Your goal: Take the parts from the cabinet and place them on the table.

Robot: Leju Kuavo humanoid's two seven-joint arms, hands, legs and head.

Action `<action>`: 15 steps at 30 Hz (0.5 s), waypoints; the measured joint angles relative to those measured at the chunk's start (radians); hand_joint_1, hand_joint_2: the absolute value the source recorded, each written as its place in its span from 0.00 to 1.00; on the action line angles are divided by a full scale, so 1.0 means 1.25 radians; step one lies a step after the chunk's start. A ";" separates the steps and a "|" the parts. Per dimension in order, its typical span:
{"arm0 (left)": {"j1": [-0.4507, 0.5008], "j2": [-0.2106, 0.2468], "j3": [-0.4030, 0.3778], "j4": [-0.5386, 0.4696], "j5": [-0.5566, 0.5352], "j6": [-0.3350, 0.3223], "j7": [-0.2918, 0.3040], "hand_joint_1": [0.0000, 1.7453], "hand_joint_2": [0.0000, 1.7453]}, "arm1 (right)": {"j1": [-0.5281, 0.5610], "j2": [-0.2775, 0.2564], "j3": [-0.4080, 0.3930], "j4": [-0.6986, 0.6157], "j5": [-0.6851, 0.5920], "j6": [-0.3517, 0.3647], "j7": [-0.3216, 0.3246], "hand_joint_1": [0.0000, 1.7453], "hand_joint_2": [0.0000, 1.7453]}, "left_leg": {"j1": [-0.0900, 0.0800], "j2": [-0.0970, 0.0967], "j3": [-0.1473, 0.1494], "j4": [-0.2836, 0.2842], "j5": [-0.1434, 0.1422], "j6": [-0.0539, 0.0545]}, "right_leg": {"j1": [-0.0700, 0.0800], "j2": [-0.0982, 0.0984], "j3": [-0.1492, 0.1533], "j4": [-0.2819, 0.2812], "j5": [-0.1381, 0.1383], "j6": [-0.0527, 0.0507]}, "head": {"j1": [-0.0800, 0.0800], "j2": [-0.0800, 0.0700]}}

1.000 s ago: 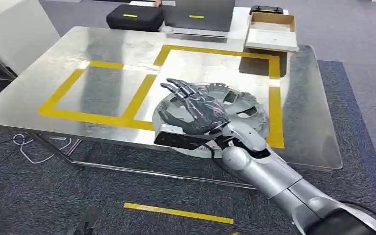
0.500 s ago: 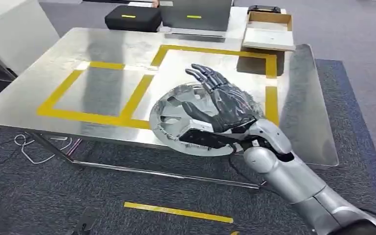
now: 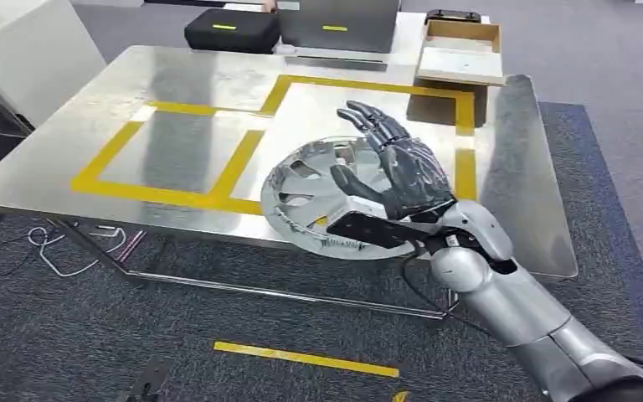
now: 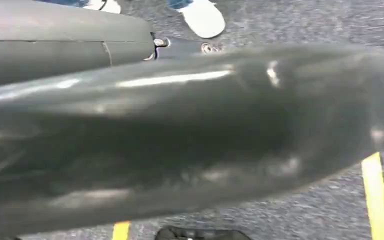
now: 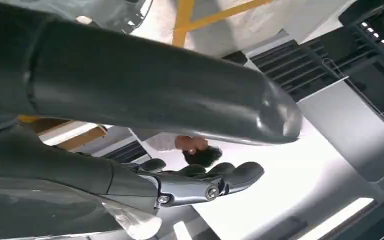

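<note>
A round silver wheel cover [image 3: 306, 188] with cut-out spokes lies flat on the steel table [image 3: 176, 84], at the front of the right yellow-taped square, its near rim overhanging the table's front edge. My right hand [image 3: 393, 172] hovers over the cover's right half, fingers stretched out and apart, raised off the part, holding nothing. In the right wrist view its dark fingers [image 5: 205, 182] are straight, with a bare gap between them and the thick thumb [image 5: 155, 90]. The left wrist view has a blurred grey shape [image 4: 180, 135] over carpet; how that hand's fingers lie is unclear.
Two yellow-taped squares [image 3: 159, 151] mark the tabletop. At the far edge sit an open cardboard box [image 3: 460, 52], a black case [image 3: 230, 29] and a grey case [image 3: 339, 25]. A white cabinet [image 3: 25, 50] stands at the left. Cables [image 3: 59, 247] lie on the carpet under the table.
My right hand has swung from the cover's middle to its right side and lifted its fingers off it. The cover stays on the table; the view shifted slightly.
</note>
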 joint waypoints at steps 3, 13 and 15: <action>-0.001 0.002 0.000 0.000 0.005 0.002 0.000 0.00 0.00 | -0.011 -0.020 -0.017 -0.001 -0.006 0.008 0.003 0.00 0.00 | 0.005 0.004 -0.007 -0.008 0.015 0.017 | -0.003 0.000 -0.040 0.081 -0.070 0.012 | 0.004 0.000; -0.002 0.002 0.000 0.000 0.007 0.002 -0.001 0.00 0.00 | -0.012 -0.045 -0.033 0.002 -0.009 0.012 0.007 0.00 0.00 | -0.001 0.004 -0.043 -0.003 0.047 -0.004 | -0.007 0.001 0.055 -0.010 -0.048 0.007 | 0.002 0.000; 0.000 0.001 0.000 0.000 0.007 0.002 0.000 0.00 0.00 | -0.010 -0.047 -0.034 0.003 -0.008 0.013 0.007 0.00 0.00 | 0.001 0.004 -0.043 -0.006 0.055 -0.013 | -0.004 0.001 0.051 -0.007 -0.041 -0.002 | 0.002 0.000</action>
